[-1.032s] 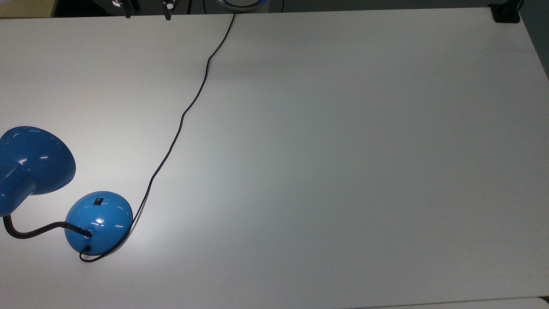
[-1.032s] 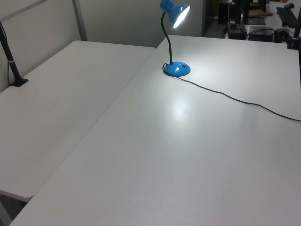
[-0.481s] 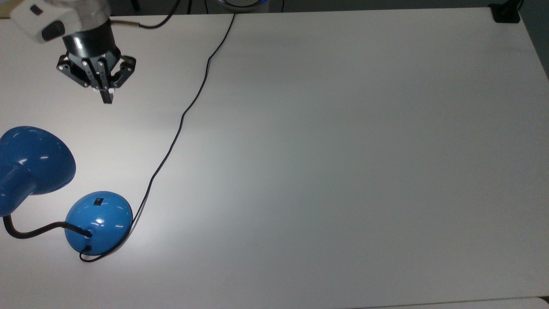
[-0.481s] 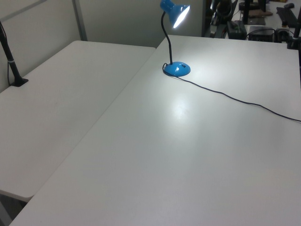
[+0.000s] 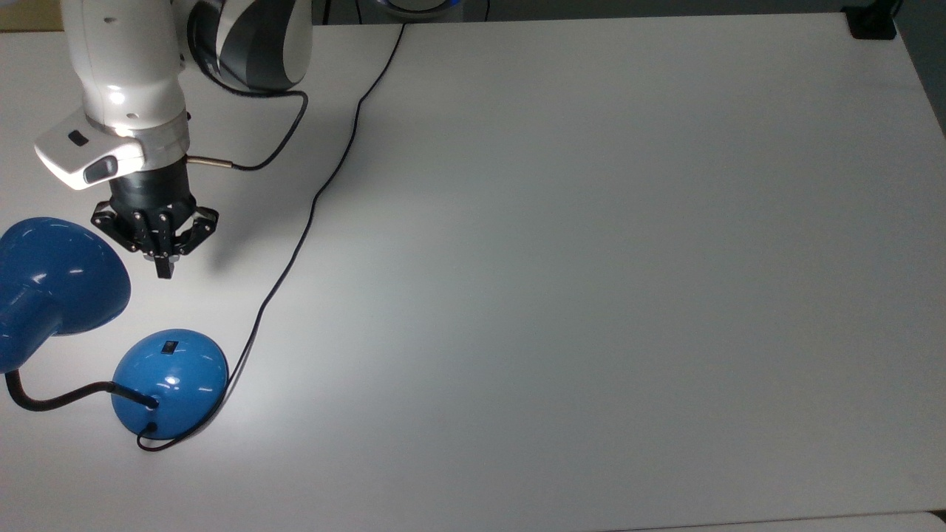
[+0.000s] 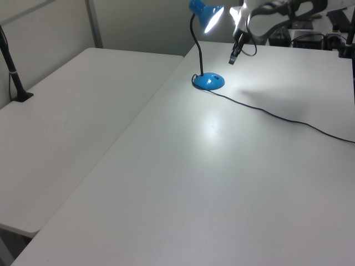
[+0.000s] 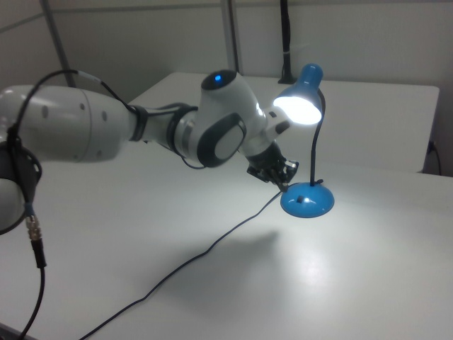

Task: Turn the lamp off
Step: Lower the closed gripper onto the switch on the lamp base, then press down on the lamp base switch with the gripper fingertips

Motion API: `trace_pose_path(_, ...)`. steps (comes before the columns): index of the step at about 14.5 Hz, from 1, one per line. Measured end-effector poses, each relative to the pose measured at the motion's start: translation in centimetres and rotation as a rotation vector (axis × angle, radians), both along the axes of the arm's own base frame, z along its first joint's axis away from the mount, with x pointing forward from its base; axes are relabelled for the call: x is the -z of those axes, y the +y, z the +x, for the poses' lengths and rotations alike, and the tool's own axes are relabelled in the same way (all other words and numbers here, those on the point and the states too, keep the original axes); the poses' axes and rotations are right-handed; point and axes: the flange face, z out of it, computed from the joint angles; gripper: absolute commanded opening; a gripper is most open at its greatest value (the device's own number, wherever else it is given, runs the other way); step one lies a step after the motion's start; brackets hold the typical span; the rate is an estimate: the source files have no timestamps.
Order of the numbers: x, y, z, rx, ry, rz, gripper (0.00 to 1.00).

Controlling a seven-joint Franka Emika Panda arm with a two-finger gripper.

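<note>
i see the lamp (image 5: pixel 171 380) shade cut off by the top view's left edge; its rocker switch is too small to read.

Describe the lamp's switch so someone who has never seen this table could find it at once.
Start at the white table and find the blue lamp near the top view's lower left corner, its bulb lit. On the glossy dome base, the switch is a small black rectangle on the side facing the claw. It is the only dark mark on the dome apart from the gooseneck and cord entries opposite.
</note>
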Motion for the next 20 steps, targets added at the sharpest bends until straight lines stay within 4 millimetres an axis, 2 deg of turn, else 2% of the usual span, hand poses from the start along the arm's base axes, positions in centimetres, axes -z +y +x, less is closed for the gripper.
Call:
trace_pose_path(4, 3.6, -0.6, 0.9, 0.007, -0.035, -0.007, 0.00)
trace_pose_path(7, 4.8, -0.7, 1.5, 0.004, -0.061, -0.017, 0.00)
trace_pose_path(12, 5.9, -1.3, 3.2, 0.019, -0.102, -0.011, 0.00)
trace_pose_path(20, 6.8, -1.4, 4.3, 0.018, -0.112, -0.013, 0.00)
